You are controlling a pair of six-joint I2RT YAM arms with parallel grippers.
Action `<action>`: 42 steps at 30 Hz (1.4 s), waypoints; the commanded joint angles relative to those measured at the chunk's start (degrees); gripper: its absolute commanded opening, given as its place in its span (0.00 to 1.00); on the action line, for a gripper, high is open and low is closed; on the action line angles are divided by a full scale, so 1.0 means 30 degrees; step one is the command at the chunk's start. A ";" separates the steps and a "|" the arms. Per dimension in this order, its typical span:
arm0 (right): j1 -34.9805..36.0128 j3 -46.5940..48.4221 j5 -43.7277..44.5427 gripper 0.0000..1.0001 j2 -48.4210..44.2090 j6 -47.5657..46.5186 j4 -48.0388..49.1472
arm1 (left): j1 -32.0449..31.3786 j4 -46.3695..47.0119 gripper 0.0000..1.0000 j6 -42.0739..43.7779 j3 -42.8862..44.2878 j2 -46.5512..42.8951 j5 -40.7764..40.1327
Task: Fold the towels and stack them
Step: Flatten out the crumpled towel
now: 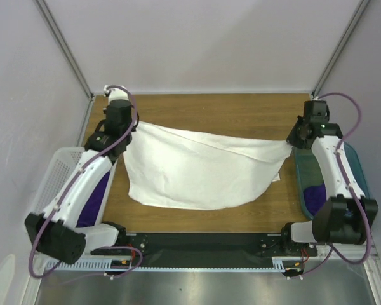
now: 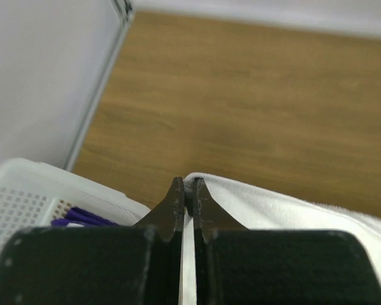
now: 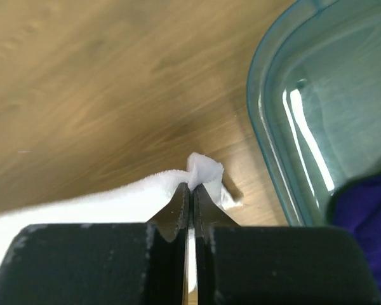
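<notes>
Between the two arms, over the wooden desk (image 1: 228,108), the large white towel (image 1: 197,171) hangs stretched by its two far corners, its lower edge sagging in a curve onto the wood. The jaws of the left gripper (image 2: 186,184) are pressed together on the towel's left corner. Those of the right gripper (image 3: 190,187) are pressed together on the right corner, with a small tuft of cloth protruding past the tips.

Step in hand, as judged: spreading the towel flat ahead of the first fold. To do it well, both corners should travel at equal height and pace. The top edge should be taut enough to remove the central sag, yet not so taut that the thin pinch at the right slips. The cloth is best laid down near edge first, so that no crease is trapped.

Left of the desk, the white perforated basket (image 1: 54,171) holds deep-purple towels (image 1: 92,200), count unclear. Right of the desk, the teal bin (image 1: 362,178) holds a purple towel (image 1: 314,197) at its near end.
</notes>
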 commanded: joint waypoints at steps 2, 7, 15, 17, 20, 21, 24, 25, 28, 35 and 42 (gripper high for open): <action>-0.0084 -0.0045 -0.0164 0.00 0.1788 0.0262 0.3406 | 0.1007 0.3290 0.00 -0.1104 -0.0605 0.2432 0.0777; -0.0084 0.0860 0.0246 0.00 0.5536 0.0291 0.5547 | 0.2092 0.6017 0.00 -0.0958 0.0329 0.6004 0.1510; -0.0025 0.5312 -0.0164 0.00 1.0870 0.0291 0.6017 | 0.2970 0.6927 0.00 -0.0196 0.4251 1.2651 0.1481; -0.0025 0.6452 -0.0048 0.00 1.2393 0.0291 0.5668 | 0.3206 0.6811 0.00 -0.0225 0.4929 1.3449 0.1773; -0.0025 0.8593 0.0305 0.00 1.4153 0.0378 0.4701 | 0.3499 0.6896 0.00 -0.0167 0.5897 1.4651 0.1979; -0.0025 0.9322 0.0247 0.00 1.4562 0.0408 0.4699 | 0.3587 0.7043 0.00 -0.0108 0.6073 1.4828 0.1979; -0.0025 1.0030 -0.0394 0.04 1.5707 0.0466 0.5078 | 0.3763 0.7658 0.00 0.0125 0.6542 1.5648 0.2184; -0.0025 1.0410 -0.0630 0.10 1.5912 0.0496 0.5196 | 0.3763 0.7746 0.00 0.0243 0.7036 1.6288 0.2329; 0.0033 1.0939 -0.1306 0.55 1.6324 0.0525 0.5344 | 0.3763 0.7923 0.00 0.0566 0.8324 1.7258 0.2535; 0.0560 0.8457 -0.1043 0.88 1.3371 0.0202 0.5256 | 0.3822 0.6168 0.00 0.0449 1.1491 1.9605 0.3240; 0.2170 0.3536 -0.0489 0.85 0.9735 0.0642 0.5902 | 0.4319 0.5345 0.00 -0.0457 1.1642 1.9869 0.2886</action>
